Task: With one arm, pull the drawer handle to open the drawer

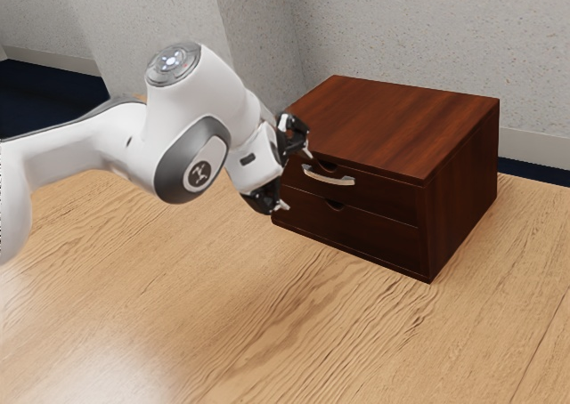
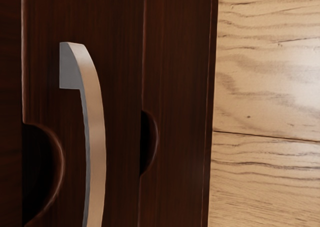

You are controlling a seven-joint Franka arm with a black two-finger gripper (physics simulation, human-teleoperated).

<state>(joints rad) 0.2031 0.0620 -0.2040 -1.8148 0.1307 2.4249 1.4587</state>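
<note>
The black tool sits at the left end of the curved silver drawer handle, on the upper drawer of the dark-wood cabinet. It looks lined up for a pull, but its opening cannot be told.

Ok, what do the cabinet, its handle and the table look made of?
Cabinet: dark reddish wood, seemingly varnished; faint grain, soft sheen. Handle: probably brushed metal; pale grey, smooth. Table: light wood, likely lacquered; bold grain, a glare patch.

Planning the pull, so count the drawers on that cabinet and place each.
2. The upper drawer, carrying the silver handle, sits just under the cabinet top; the lower drawer lies directly beneath it. None seem hidden.
</note>
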